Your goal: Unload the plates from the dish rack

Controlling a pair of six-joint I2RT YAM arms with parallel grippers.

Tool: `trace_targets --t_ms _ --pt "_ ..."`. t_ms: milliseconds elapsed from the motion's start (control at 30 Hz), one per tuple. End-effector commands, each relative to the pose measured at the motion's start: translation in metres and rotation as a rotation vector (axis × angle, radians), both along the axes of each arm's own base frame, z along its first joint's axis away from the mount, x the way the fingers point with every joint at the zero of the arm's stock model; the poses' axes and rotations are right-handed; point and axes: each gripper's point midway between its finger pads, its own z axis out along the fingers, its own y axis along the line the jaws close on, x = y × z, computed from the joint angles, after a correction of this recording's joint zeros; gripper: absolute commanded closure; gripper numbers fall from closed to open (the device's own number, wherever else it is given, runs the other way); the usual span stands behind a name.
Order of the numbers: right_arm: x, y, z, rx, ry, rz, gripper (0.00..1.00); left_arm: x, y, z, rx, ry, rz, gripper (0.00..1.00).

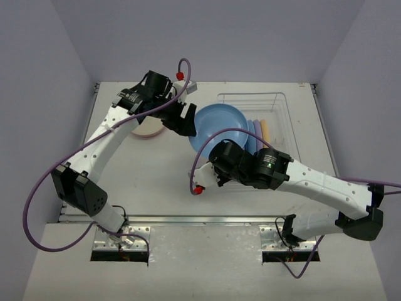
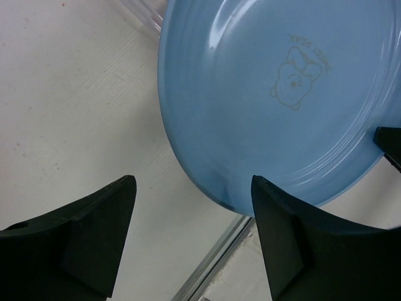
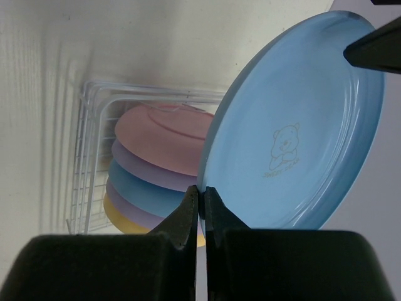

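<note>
My right gripper (image 3: 202, 200) is shut on the rim of a blue plate (image 3: 294, 144) with a bear print and holds it up beside the dish rack (image 1: 276, 119). The same blue plate (image 1: 216, 125) shows in the top view and in the left wrist view (image 2: 276, 94). My left gripper (image 2: 191, 194) is open, its jaws astride the plate's far edge without closing on it. Several plates, pink (image 3: 166, 135), lilac, blue and yellow, stand in the wire dish rack (image 3: 84, 157). A pink plate (image 1: 149, 130) lies on the table under my left arm.
The white table (image 1: 156, 182) is enclosed by grey walls. A metal strip (image 2: 213, 263) of the table edge shows below the left gripper. Purple cables loop over both arms.
</note>
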Motion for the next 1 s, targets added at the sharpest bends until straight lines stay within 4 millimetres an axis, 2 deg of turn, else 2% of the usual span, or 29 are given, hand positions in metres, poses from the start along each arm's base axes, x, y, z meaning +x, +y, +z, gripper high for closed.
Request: trace_targets --t_ms 0,100,267,467,600,733,867,900,933,967 --pt "0.005 0.009 0.011 0.042 -0.068 0.003 1.0 0.002 -0.009 0.018 -0.052 -0.058 -0.021 0.29" --pt "0.004 0.007 0.013 0.053 -0.069 0.002 1.0 0.003 -0.008 0.018 -0.05 -0.063 -0.011 0.32" --pt "-0.004 0.011 0.02 0.085 -0.073 0.036 1.0 0.003 -0.01 0.011 -0.054 -0.041 -0.017 0.49" --pt "-0.008 0.016 0.03 0.138 -0.093 0.069 1.0 0.0 -0.017 0.006 -0.076 0.002 -0.053 0.55" --pt "-0.01 0.017 0.022 0.132 -0.103 0.085 1.0 -0.001 -0.018 0.003 -0.076 0.013 -0.061 0.75" --pt "-0.009 0.017 0.019 0.132 -0.125 0.091 1.0 -0.005 -0.02 0.002 -0.092 0.033 -0.077 0.79" --pt "-0.005 0.016 0.014 0.114 -0.165 0.086 0.99 -0.004 -0.018 0.001 -0.101 0.043 -0.075 1.0" --pt "-0.004 0.015 0.011 0.107 -0.168 0.082 0.91 -0.002 -0.016 0.001 -0.102 0.044 -0.067 1.0" --pt "-0.003 0.014 0.008 0.105 -0.172 0.076 0.72 0.001 -0.012 0.002 -0.105 0.045 -0.051 1.0" --pt "-0.003 0.015 0.011 0.123 -0.177 0.067 0.62 0.004 -0.008 0.002 -0.111 0.046 -0.038 1.0"
